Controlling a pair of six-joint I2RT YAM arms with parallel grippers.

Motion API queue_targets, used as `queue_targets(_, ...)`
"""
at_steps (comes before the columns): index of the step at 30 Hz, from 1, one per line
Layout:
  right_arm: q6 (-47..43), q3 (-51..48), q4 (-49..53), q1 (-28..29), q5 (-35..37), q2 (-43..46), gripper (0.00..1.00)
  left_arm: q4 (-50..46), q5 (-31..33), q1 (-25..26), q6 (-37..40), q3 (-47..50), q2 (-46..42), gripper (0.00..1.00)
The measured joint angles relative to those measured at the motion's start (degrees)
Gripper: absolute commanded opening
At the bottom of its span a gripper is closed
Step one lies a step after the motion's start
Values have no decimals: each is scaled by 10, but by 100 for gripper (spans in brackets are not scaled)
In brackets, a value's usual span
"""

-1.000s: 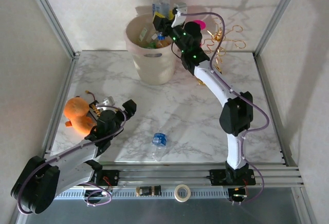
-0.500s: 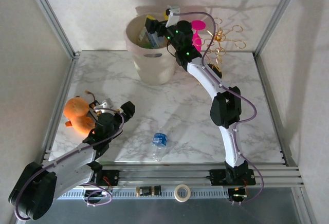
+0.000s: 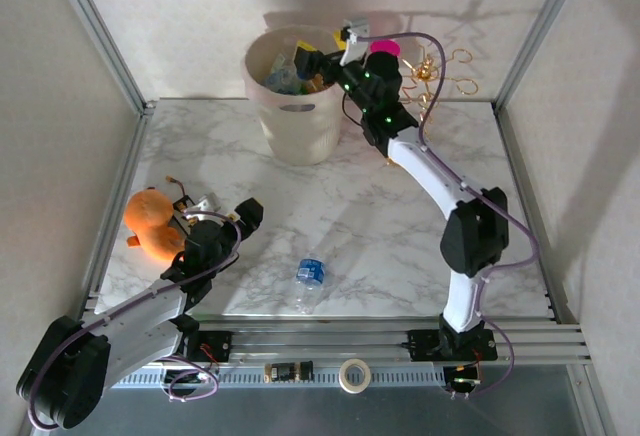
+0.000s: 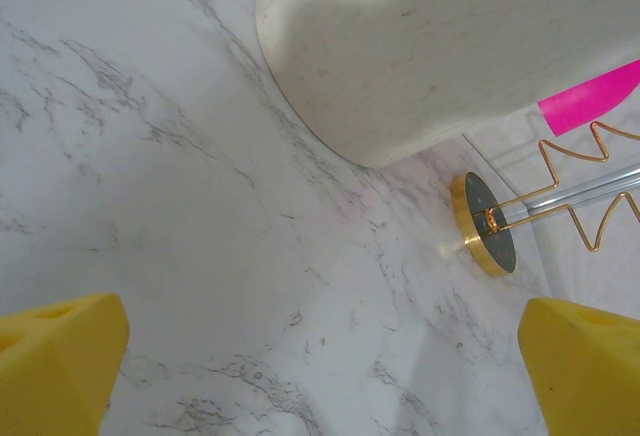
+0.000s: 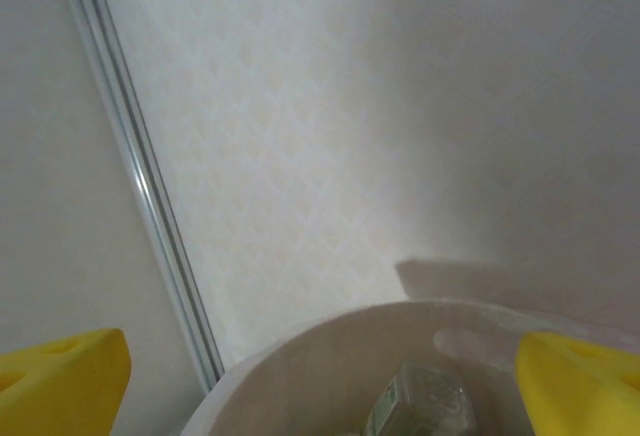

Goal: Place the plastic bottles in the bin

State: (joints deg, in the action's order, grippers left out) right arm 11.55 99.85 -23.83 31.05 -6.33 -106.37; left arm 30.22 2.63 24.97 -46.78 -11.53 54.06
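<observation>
Top external, right claw [image 3: 312,65] spread empty over bin [image 3: 296,132], left claw [image 3: 226,208] spread, bottle [image 3: 310,274] nearby.

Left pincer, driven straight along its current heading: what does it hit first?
Probably the bin, at its lower wall, across the marble table. The left pincer is open. The gold stand base sits right of that line. If pitched down, the table comes first; depth unclear.

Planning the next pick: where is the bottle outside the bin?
Top view: the bottle lies on the table near its front edge, right of the left gripper.
</observation>
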Motion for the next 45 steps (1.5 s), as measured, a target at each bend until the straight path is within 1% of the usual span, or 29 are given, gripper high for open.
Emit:
queue_targets(4, 3, -98, -17, 2, 0, 75, 99, 0, -3, 5, -5, 0, 3, 100)
queue_targets(8, 13, -200, -22, 6, -4, 137, 99, -4, -3, 25, -9, -7, 17, 100)
queue_targets(15, 42, -377, -19, 22, 23, 220, 99, -37, -4, 88, -1, -49, 59, 100)
queue_targets(21, 72, -472, -2, 25, 58, 259, 99, -89, -14, 148, 9, -75, 87, 100)
queue_targets(28, 103, -545, 3, 25, 97, 289, 99, -167, -11, 229, 11, -76, 85, 100)
queue_targets(35, 115, -553, 14, 25, 109, 289, 99, -240, 8, 309, 10, -89, 85, 100)
queue_targets(41, 119, -553, 13, 25, 109, 280, 99, -273, 30, 364, 9, -125, 125, 100)
queue_targets(45, 118, -553, 14, 25, 108, 276, 99, -281, 42, 384, 9, -151, 167, 100)
